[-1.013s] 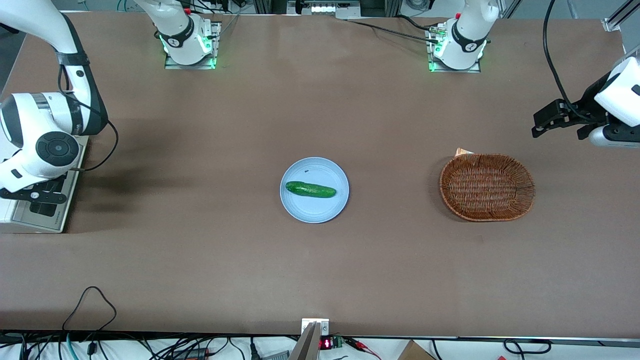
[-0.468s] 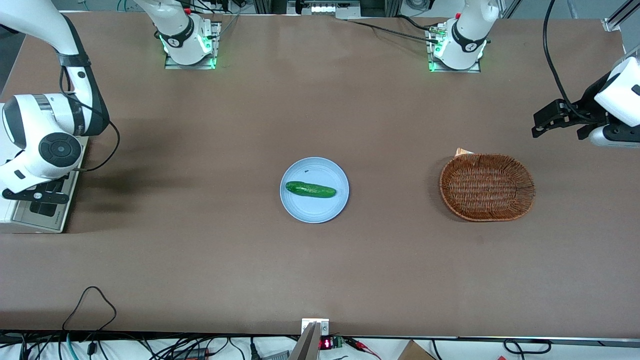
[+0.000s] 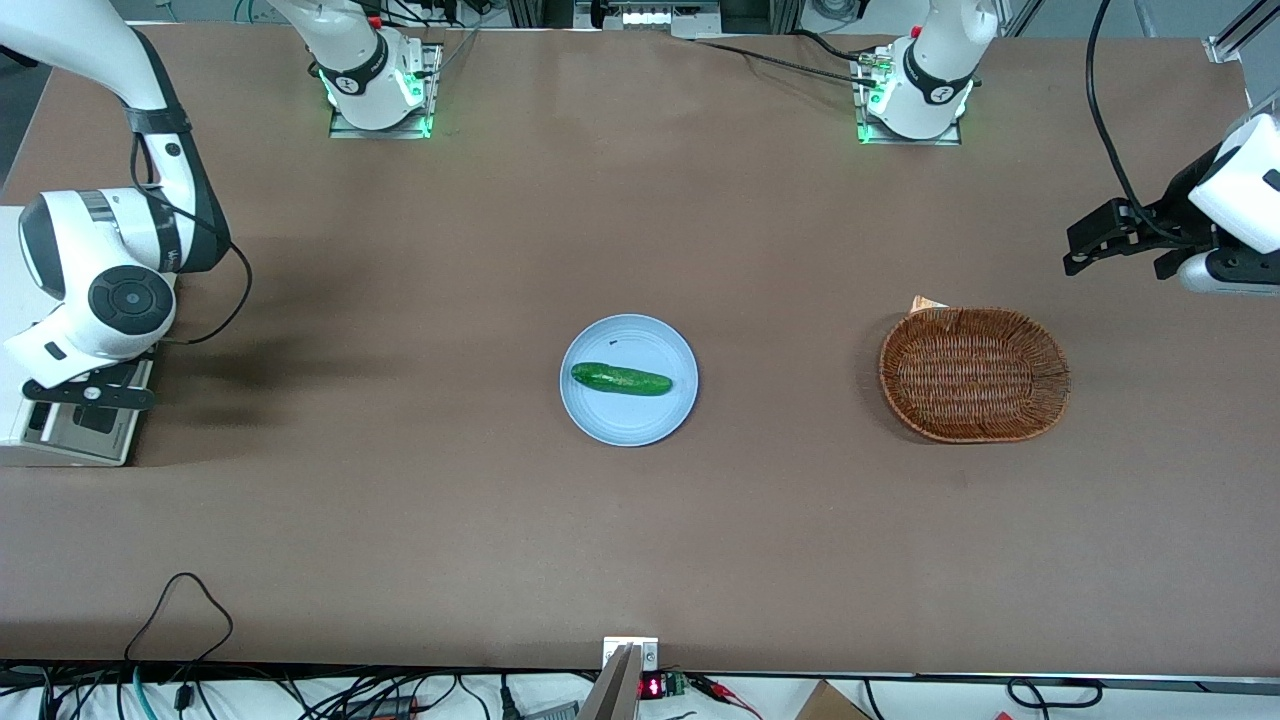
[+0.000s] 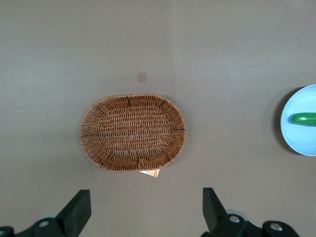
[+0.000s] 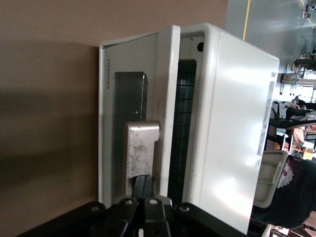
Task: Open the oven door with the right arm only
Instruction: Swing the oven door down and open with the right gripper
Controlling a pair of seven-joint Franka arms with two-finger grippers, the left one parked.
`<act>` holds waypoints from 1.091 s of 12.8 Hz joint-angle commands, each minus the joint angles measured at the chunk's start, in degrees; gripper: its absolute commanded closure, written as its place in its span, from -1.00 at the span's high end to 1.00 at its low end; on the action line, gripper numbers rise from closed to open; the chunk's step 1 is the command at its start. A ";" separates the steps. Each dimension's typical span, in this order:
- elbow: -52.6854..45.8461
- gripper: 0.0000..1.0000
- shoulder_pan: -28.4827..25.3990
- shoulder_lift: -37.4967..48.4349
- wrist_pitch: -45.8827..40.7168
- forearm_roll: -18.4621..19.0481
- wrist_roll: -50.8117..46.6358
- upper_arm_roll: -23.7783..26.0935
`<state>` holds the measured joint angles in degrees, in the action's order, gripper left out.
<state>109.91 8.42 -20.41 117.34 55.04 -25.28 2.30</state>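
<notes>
The white toaster oven (image 5: pixel 232 123) stands at the working arm's end of the table. Its oven door (image 5: pixel 111 123) is ajar, and a dark gap with the wire rack shows between door and body. My right arm (image 3: pixel 110 270) hangs over the oven, with the gripper (image 5: pixel 148 185) at the door's silver bar handle (image 5: pixel 140 150). The two fingers are pressed together and tucked under the handle's inner side, nothing between them. In the front view the gripper (image 3: pixel 88 393) sits above the tilted oven door (image 3: pixel 70 440), and the arm hides much of the oven.
A light blue plate (image 3: pixel 650 420) carrying a cucumber (image 3: pixel 620 379) sits mid-table. A brown wicker basket (image 3: pixel 975 373) lies toward the parked arm's end, also seen as the basket (image 4: pixel 133 132) in the left wrist view.
The right arm's wrist and gripper have shifted a little toward the table's middle, away from the oven body, and the door's top edge has come along with them.
</notes>
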 commanded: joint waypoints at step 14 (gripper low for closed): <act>-1.81 -0.98 -2.09 -9.73 6.77 -11.45 -1.35 -0.10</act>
<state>109.19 5.17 -28.09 124.06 42.92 -26.80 3.53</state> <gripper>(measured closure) 0.991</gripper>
